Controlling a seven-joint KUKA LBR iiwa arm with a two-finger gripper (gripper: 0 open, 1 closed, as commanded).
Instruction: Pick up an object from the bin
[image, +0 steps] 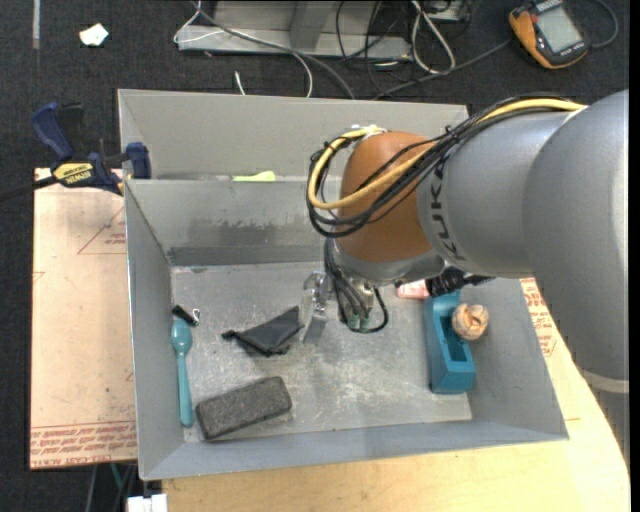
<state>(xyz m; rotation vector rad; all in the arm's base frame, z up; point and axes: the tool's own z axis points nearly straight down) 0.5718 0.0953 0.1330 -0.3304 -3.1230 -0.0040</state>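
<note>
Your gripper (316, 318) hangs low over the middle of the grey metal bin (150, 300), whose floor is scuffed and dusty. You cannot tell whether it is spread or pressed together. Its tip sits right at the upper right end of a black scrap (268, 336), a thin, limp, matte piece that looks like cloth or rubber and lies flat on the floor. The scrap is broad at the gripper's end and narrows to a thin tail. Its long axis runs from upper right to lower left, with the tail pointing left.

Near the left wall you have a smooth teal plastic spoon (182, 372), bowl toward the back and handle toward the front. Just right of the handle lies a rough, speckled grey block (245, 405) with rounded corners. Well apart on the right stands a blue block (450, 358), with a tan knobbly ball (469, 320) resting at its back end.
</note>
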